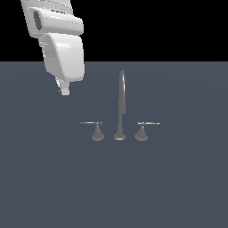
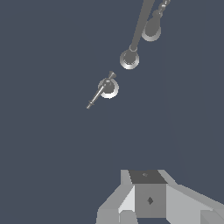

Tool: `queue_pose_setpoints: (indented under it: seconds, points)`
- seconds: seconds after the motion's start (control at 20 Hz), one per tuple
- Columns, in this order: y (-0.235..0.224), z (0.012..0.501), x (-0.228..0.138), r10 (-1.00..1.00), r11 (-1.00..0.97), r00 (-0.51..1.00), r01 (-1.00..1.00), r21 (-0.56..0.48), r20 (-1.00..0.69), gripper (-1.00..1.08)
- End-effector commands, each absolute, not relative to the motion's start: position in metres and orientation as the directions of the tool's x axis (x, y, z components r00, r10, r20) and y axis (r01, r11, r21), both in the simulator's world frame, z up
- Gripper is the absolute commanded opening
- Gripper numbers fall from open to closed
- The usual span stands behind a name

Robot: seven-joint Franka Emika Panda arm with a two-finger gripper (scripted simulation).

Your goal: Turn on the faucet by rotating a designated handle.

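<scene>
The dull-grey faucet (image 1: 120,104) stands in the middle of the dark floor, its thin gooseneck spout rising between two lever handles. The handle (image 1: 92,123) is the lever on the exterior view's left, lying level on its cone base. My gripper (image 1: 65,90) hangs high above the floor, well off to the exterior view's left of the handle and touching nothing. Its fingers look pressed together with nothing held. In the wrist view the handle (image 2: 101,91) lies some way ahead of the gripper (image 2: 146,177), with the faucet (image 2: 138,33) spout beyond it.
The twin handle (image 1: 145,124) sits on the spout's other side, also seen in the wrist view (image 2: 152,27). The white arm (image 1: 60,40) fills the exterior view's upper left. A flat dark grey floor (image 1: 114,187) spreads all around.
</scene>
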State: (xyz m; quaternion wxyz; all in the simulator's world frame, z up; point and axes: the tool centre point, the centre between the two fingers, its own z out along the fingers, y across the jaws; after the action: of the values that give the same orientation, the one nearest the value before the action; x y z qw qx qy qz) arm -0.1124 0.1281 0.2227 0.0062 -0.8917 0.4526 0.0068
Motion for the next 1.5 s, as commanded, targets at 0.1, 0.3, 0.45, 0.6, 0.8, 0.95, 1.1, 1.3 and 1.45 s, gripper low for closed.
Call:
queue_pose_setpoints:
  seconds: [0.1,0.3,0.45,0.6,0.8,0.95,1.1,1.3,1.45]
  points:
    - [0.130,0.203,-0.096,-0.851,-0.524,0.524,-0.852,-0.006,-0.017,-1.00]
    - [0.131,0.186,-0.083,-0.885,-0.465,0.465,-0.885,-0.005,-0.016,-1.00]
    - [0.130,0.173,-0.072,-0.908,-0.419,0.419,-0.908,-0.004,-0.015,-1.00]
    - [0.129,0.159,-0.061,-0.929,-0.370,0.370,-0.929,-0.003,-0.013,-1.00]
    - [0.126,0.140,-0.046,-0.954,-0.298,0.298,-0.954,-0.002,-0.009,-1.00]
    - [0.123,0.124,-0.034,-0.971,-0.238,0.238,-0.971,-0.001,-0.006,-1.00]
    - [0.119,0.109,-0.022,-0.984,-0.179,0.179,-0.984,0.000,-0.003,-1.00]
    - [0.113,0.091,-0.008,-0.994,-0.106,0.106,-0.994,0.000,0.000,-1.00]
    - [0.109,0.080,0.001,-0.998,-0.059,0.059,-0.998,0.000,0.001,-1.00]
